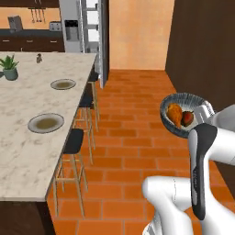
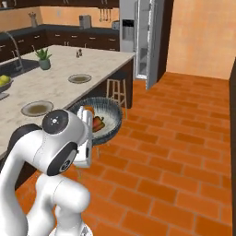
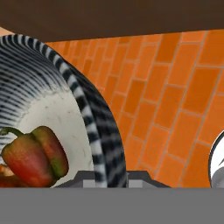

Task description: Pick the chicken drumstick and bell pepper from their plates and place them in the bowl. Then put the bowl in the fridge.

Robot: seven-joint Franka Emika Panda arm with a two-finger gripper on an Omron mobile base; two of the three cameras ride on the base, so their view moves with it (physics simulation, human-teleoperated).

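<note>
Left base view: bowl is carried in the air over the brick floor, off the worktop, with the chicken drumstick and the bell pepper lying side by side inside it. The fridge stands far ahead and to the left of the bowl, past the end of the worktop, its door swung open. Both plates sit bare on the worktop.

Right base view: gripper holds the bowl's near rim, just in front of the arm's shoulder. The fridge lies well ahead and a little to the right, its open door edge facing the floor path. The stools stand between the bowl and the worktop's end.

Hand view: gripper is clamped on the bowl's striped rim, which rises straight up from between the tips; the pepper rests on the pale inside, to the left of the rim, the drumstick barely showing at the edge.

Coming move, as a judgement: the carry to the fridge runs forward along the floor, well apart yet, and the bowl should stay level so that nothing rolls out.
</note>
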